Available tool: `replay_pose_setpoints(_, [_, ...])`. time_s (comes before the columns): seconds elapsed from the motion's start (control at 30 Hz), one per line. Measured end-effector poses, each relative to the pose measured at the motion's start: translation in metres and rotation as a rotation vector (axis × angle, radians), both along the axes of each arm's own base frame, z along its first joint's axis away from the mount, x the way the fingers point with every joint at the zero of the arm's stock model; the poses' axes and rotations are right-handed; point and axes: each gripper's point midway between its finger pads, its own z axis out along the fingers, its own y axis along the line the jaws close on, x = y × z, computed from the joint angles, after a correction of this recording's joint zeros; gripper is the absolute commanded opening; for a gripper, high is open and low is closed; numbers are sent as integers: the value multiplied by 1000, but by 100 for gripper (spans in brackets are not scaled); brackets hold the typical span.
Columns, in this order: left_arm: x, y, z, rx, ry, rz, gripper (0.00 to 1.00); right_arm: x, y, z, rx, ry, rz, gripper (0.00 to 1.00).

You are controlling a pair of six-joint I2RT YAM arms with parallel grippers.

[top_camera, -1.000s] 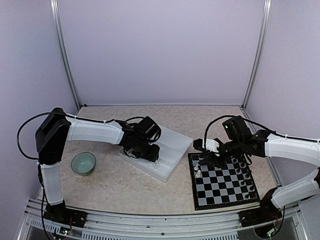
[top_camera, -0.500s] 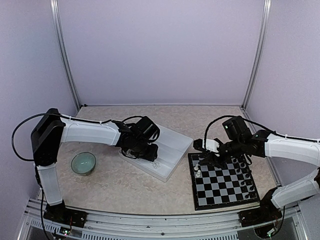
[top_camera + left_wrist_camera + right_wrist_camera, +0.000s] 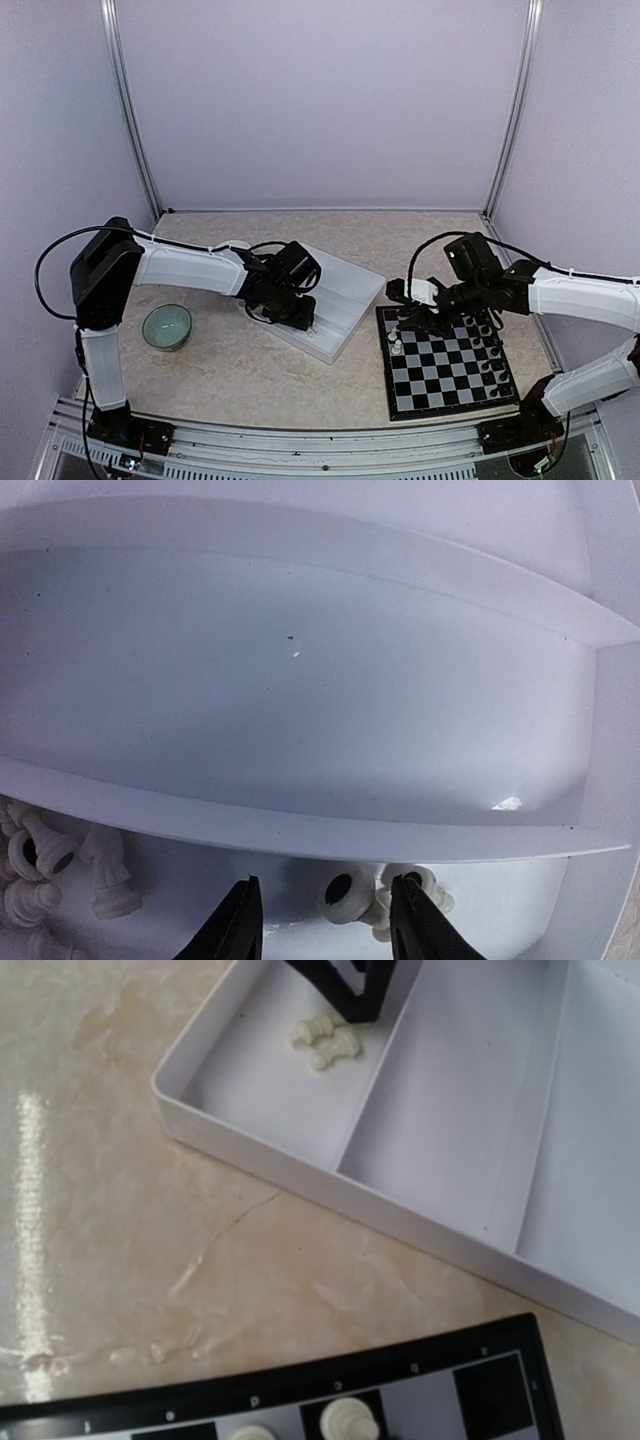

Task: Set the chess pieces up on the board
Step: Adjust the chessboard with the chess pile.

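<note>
My left gripper (image 3: 300,318) is open and reaches down into the near compartment of the white divided tray (image 3: 345,300). In the left wrist view its fingertips (image 3: 245,920) stand either side of a lying white chess piece (image 3: 345,898), without closing on it. More white pieces (image 3: 60,865) lie at the left. The chessboard (image 3: 445,368) lies at the right, with white pieces (image 3: 396,345) on its left edge and black pieces (image 3: 490,350) on its right. My right gripper (image 3: 415,318) hovers over the board's far left corner; its fingers do not show in the right wrist view.
A green bowl (image 3: 166,326) sits left of the tray. The right wrist view shows the tray's corner wall (image 3: 300,1165), two white pieces (image 3: 325,1040) under the left fingers (image 3: 350,985), bare tabletop, and the board's border (image 3: 300,1385) with a white piece (image 3: 347,1420).
My left gripper has shifted slightly down and right inside the tray's near compartment. The right arm has not moved.
</note>
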Motion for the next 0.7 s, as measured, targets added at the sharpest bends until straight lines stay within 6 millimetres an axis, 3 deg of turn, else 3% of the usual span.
replay_pose_setpoints(0.17, [0, -1, -11, 6, 16, 2, 40, 0, 0, -2, -3, 5, 0, 29])
replay_pose_setpoints(0.43, [4, -3, -12, -29, 34, 24, 32, -2, 2, -6, -3, 25, 10, 29])
replay_pose_setpoints(0.57, [4, -5, -11, -55, 53, 38, 43, -3, 2, -9, -10, 47, 14, 29])
replay_pose_setpoints(0.7, [1, -7, -9, -77, 69, 38, 46, -3, 3, -6, -6, 50, 17, 29])
